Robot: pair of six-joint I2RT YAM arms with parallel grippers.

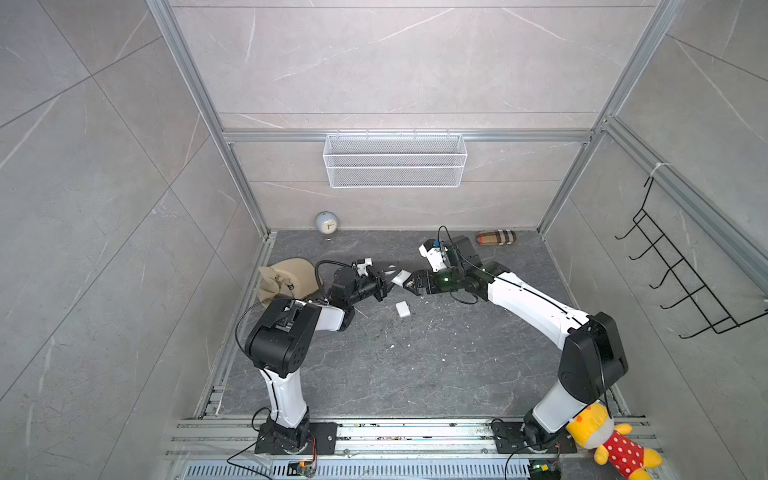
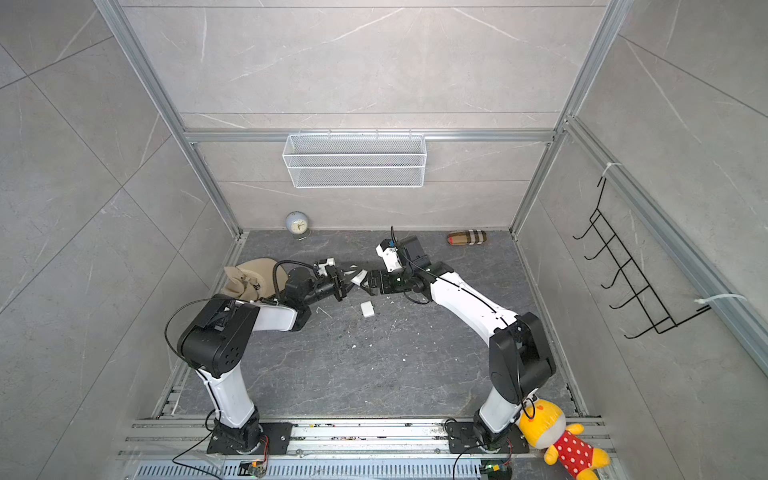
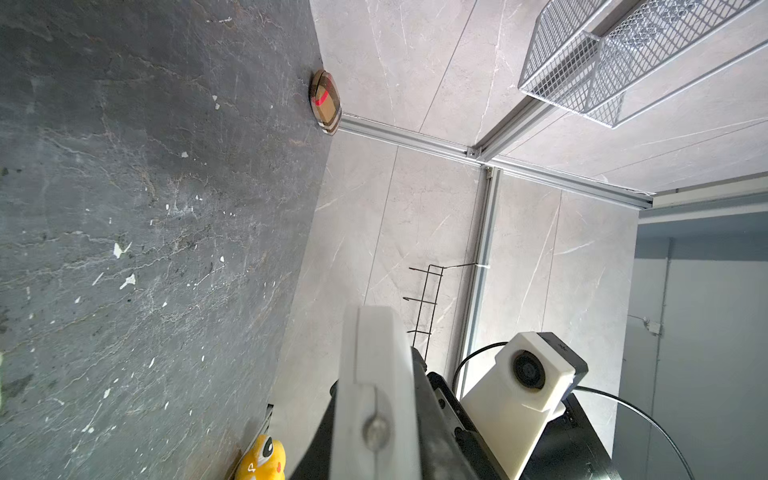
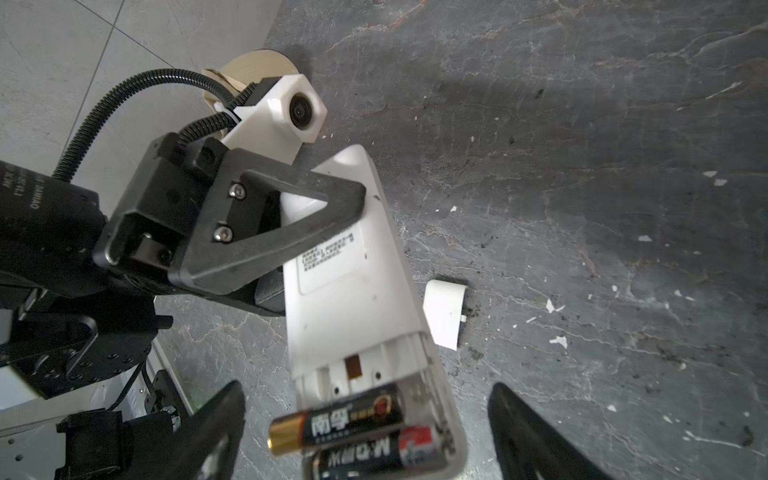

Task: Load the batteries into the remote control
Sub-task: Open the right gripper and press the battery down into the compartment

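Two batteries (image 4: 345,417): black cells in the open compartment at one end of the remote control (image 4: 353,291). One lies flat in its slot. The other sits askew, its gold-tipped end poking past the compartment's rim.
Remote control: white, back side up, held tilted above the middle of the surface (image 1: 436,365), a little towards the far edge. It shows in both top views (image 1: 401,277) (image 2: 359,277), between the two arms.
Left end effector (image 1: 382,286): clamped on the remote control's closed end, one black triangular finger (image 4: 291,216) pressed across its back.
Right end effector (image 1: 409,286): jaws wide, one finger (image 4: 220,432) on each side of the compartment end, neither touching the remote control.
Battery cover (image 4: 444,311): small white piece lying on the surface near its middle, just beside the remote control and apart from it.
Debris: white specks (image 4: 559,341) scattered over the surface.
Alarm clock (image 1: 327,224): upright at the far edge, towards the left corner.
Plaid slipper (image 1: 496,237): at the far edge, towards the right corner.
Beige cloth hat (image 1: 286,278): at the left edge.
Plush toy (image 1: 611,440): yellow with a red dotted outfit, beside the right arm's base.
Wire basket (image 1: 395,160): white, on the back wall.
Hook rack (image 1: 685,266): black, on the right wall.
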